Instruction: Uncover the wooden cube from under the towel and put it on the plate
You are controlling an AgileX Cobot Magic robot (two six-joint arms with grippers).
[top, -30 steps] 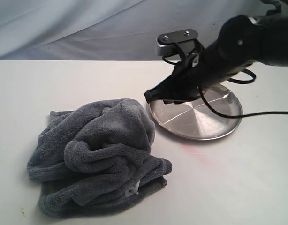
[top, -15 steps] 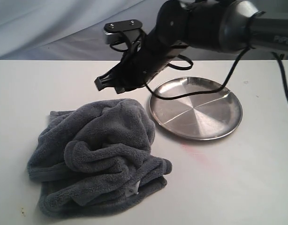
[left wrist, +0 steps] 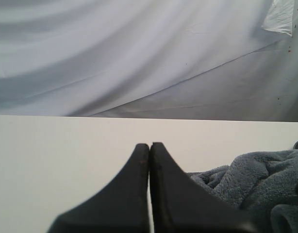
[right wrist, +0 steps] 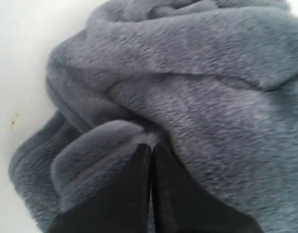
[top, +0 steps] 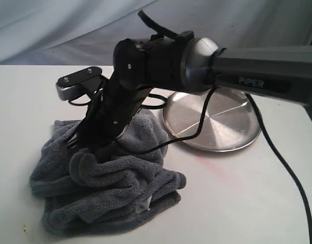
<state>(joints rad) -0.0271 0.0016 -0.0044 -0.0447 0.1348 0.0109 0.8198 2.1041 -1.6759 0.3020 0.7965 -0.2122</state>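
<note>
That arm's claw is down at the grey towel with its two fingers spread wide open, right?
Not quite: the right gripper is at the towel, but it is shut, tips pressed together, not spread. The right wrist view shows it.

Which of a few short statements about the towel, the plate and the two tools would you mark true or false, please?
1. The right tool is shut, with its tip at the towel. True.
2. The towel lies bunched up beside the plate. True.
3. The cube sits on the plate. False: the plate holds nothing, and no cube is in view.
4. The left tool is open and grips the towel. False: its jaws are pressed together with nothing between them, and the towel lies off to one side.
</note>
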